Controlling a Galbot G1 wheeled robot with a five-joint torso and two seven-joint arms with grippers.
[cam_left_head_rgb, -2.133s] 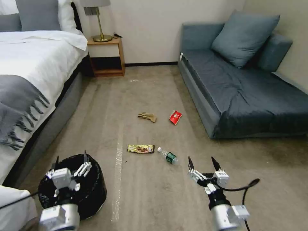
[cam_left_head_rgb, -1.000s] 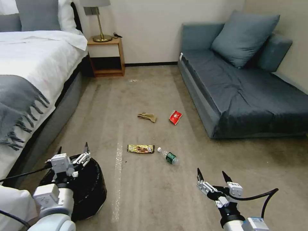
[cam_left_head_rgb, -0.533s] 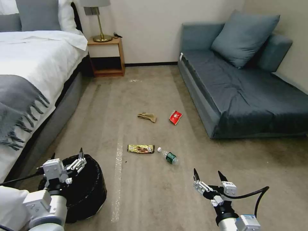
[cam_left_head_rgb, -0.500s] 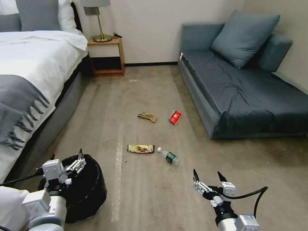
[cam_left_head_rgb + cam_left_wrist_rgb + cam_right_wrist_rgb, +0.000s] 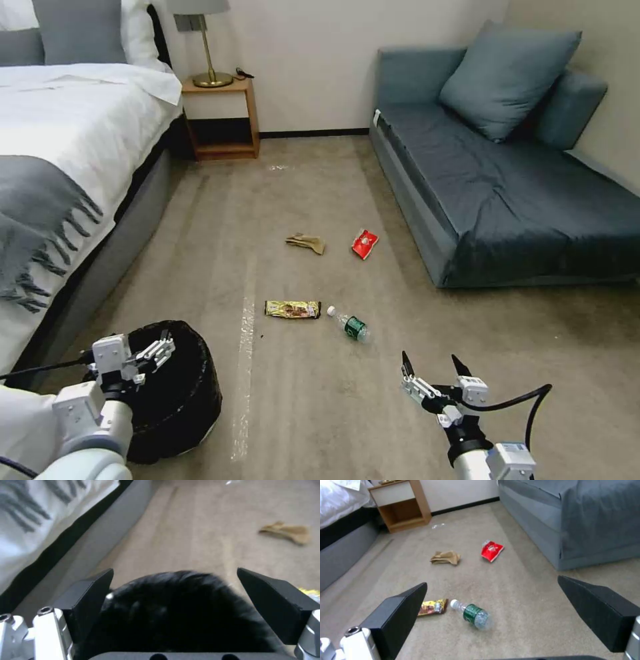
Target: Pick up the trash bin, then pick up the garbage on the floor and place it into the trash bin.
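While the left gripper [image 5: 137,353] hangs spread wide and empty over the bin [image 5: 177,393] near the bed, likely to grip its rim, the open, empty right gripper [image 5: 432,365] faces 4 litter pieces mid-carpet

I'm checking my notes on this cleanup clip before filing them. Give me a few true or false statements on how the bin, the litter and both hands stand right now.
1. The left hand is open over the bin. True.
2. The bottle is already in the bin. False: it lies on the carpet beside the gold wrapper.
3. The right hand holds the red packet. False: it is open and empty; the packet lies near the sofa.
4. The crumpled paper lies on the carpet. True.
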